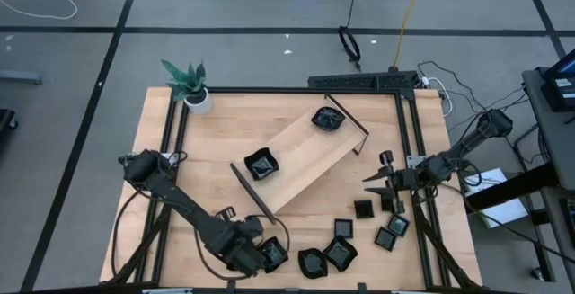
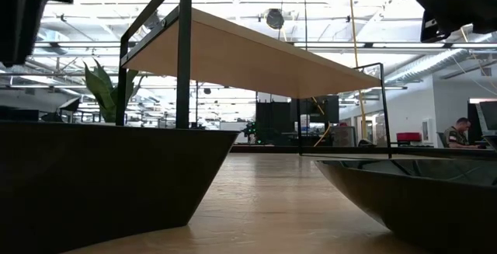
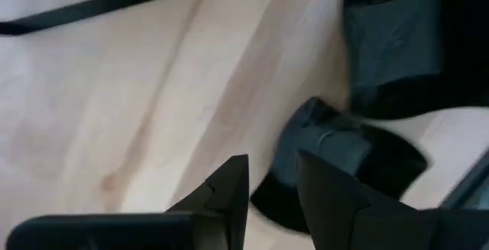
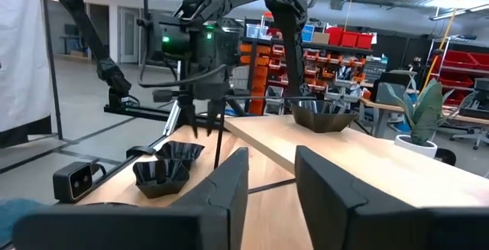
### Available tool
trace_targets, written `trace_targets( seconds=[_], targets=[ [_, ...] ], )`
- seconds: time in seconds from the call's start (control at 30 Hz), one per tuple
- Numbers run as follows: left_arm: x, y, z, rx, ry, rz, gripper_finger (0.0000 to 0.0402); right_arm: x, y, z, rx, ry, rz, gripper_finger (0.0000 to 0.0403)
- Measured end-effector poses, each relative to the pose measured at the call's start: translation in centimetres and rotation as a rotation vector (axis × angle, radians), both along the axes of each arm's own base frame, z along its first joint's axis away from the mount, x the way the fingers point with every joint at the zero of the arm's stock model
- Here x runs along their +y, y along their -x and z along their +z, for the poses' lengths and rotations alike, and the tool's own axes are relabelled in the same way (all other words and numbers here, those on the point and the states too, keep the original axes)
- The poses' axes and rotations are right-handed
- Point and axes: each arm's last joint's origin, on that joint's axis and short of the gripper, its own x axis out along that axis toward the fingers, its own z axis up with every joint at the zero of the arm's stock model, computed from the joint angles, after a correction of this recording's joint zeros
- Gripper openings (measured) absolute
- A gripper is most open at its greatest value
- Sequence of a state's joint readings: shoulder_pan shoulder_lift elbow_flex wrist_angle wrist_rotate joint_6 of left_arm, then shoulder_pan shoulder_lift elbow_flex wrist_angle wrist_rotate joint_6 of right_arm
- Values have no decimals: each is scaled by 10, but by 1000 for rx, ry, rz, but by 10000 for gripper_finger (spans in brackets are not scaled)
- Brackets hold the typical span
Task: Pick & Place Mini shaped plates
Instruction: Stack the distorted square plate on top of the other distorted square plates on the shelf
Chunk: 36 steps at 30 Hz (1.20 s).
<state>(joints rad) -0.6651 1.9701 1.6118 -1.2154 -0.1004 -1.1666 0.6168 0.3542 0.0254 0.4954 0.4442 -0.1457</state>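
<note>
Both arms: matte black throughout, six joints, tubular links with chunkier rounded joint housings. Left arm (image 1: 184, 206) has a thin black cable looping off the forearm and back in near the wrist. Right arm (image 1: 458, 155) looks slimmer from above, with a blocky black wrist section. Left gripper (image 3: 271, 193): two dark fingers, flat-faced, tapering to angled tips, mounted on a black crossbar. Right gripper (image 4: 271, 185): same finger design, dark grey-black, wedge-shaped with bevelled inner edges. In the right wrist view the far arm's wrist housing shows a green indicator light (image 4: 174, 42) and bundled black cabling along the links. No visible labels or markings on either arm.
</note>
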Motion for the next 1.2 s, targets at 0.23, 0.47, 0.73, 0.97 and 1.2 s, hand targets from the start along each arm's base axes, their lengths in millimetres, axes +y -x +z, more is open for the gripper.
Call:
trace_targets(
  seconds=[0.23,0.47,0.73,0.97,1.2],
  targets=[
    [11,4,-11,62,1,67,121,0,0,-1,12,8,0,117],
    [28,19,-27,129,-136,29,174,0,0,-1,11,13,0,119],
    [30,23,-34,205,-93,-50,206,0,0,-1,10,15,0,118],
    [15,20,-36,129,3,-186,197,0,0,-1,11,13,0,116],
    [10,15,-36,66,39,-195,179,0,0,-1,11,13,0,114]
  ],
)
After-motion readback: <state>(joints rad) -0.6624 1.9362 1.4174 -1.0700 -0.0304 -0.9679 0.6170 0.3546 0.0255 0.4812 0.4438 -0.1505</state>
